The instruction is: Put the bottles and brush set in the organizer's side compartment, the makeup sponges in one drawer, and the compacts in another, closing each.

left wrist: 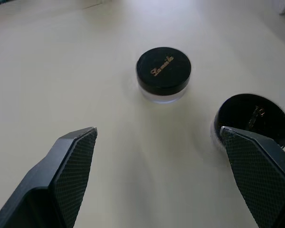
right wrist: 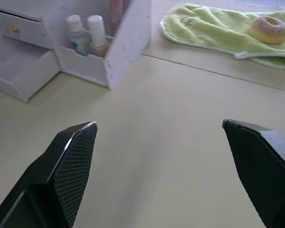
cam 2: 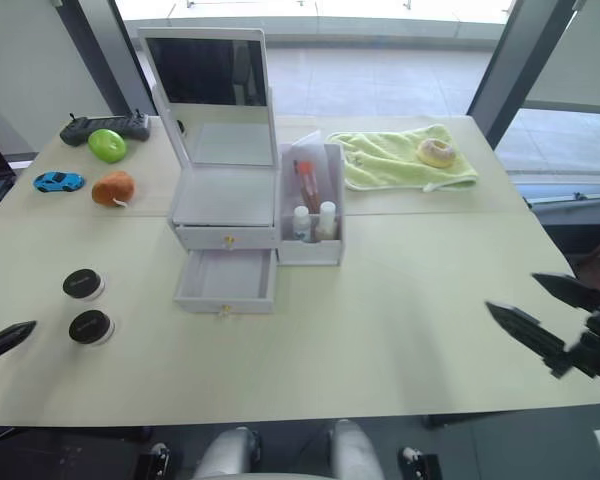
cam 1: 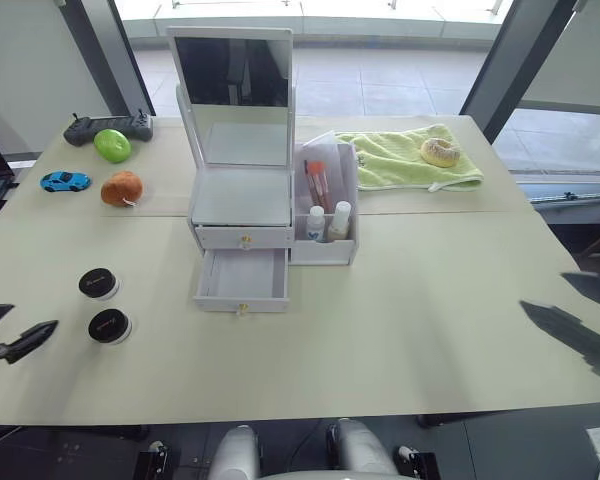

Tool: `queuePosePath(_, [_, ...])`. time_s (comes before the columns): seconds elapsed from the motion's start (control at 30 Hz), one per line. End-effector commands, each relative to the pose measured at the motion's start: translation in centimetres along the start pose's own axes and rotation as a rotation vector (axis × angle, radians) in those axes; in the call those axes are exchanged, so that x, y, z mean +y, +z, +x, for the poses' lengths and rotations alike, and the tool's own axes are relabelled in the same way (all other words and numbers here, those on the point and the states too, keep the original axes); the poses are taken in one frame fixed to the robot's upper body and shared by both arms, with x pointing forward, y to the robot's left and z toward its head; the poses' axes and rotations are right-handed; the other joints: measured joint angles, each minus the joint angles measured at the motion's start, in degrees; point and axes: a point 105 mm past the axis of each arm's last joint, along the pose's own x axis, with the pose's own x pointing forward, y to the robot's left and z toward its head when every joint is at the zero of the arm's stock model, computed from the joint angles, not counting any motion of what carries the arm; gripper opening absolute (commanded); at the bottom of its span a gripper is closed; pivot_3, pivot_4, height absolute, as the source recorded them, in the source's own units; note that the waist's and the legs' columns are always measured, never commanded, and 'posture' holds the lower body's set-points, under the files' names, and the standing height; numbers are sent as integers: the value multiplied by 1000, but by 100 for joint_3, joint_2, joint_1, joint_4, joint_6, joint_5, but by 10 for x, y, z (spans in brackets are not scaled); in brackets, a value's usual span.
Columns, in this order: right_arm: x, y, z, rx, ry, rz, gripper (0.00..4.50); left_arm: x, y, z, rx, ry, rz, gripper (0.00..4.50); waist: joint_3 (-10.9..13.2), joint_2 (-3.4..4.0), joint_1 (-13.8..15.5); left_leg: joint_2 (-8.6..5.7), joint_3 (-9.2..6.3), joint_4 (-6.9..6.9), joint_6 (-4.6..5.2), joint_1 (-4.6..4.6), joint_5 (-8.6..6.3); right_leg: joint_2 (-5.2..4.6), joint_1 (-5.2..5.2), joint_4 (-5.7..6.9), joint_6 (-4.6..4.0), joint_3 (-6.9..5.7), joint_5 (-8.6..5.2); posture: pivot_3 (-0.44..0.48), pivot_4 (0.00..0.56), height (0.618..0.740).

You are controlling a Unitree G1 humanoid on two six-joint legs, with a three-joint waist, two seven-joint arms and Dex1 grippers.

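Left tool (left wrist: 156, 137) spread, empty; two compacts (left wrist: 163, 73) just ahead; right tool (right wrist: 159, 130) spread.

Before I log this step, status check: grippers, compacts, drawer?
Left gripper open, empty, near the two compacts. Right gripper open, empty. Lower drawer open, upper shut. Nothing between compacts and drawer.

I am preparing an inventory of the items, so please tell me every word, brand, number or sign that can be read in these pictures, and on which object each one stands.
Gold cursive script on the lid of the farther black compact: too blurred to read with certainty.
Gold mark on the lid of the nearer black compact: partly hidden by the left gripper, unreadable.
Labels on the two bottles in the organizer's side compartment: too small to read.
No other text is visible.
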Motion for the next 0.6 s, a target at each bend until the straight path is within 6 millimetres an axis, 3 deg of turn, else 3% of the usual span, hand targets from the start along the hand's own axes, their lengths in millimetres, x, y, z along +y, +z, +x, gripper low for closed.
queuePosePath(0.03, [29, 20, 26, -39, 142, -38, 4500, -13, 13, -4, -85, 66, -31, 4490, 1, -13, -9, 2, -4, 0, 0, 1, 0, 7, -2, -2, 19, -4, 11, 0, 150, 740])
queuePosePath(0.13, [54, 36, 54, -84, 272, -75, 4500, -30, 8, -5, -154, 116, -128, 4490, 2, -21, -20, -2, -3, 1, 0, 1, 0, 4, 0, -4, 22, 0, 13, 0, 150, 740])
queuePosePath(0.27, [82, 40, 85, -109, 441, -99, 4500, -55, -6, 3, -151, 114, -201, 4490, -4, -34, 7, -4, -11, 14, 1, 8, 1, 5, -7, -6, 20, -2, 13, 0, 150, 740])
queuePosePath(0.6, [100, 29, 101, -96, 554, -133, 4500, -71, -17, 31, -127, 89, -198, 4490, -27, -34, 60, -11, -9, 73, 1, -12, 0, -6, 4, -12, -12, -3, 8, 0, 150, 740])
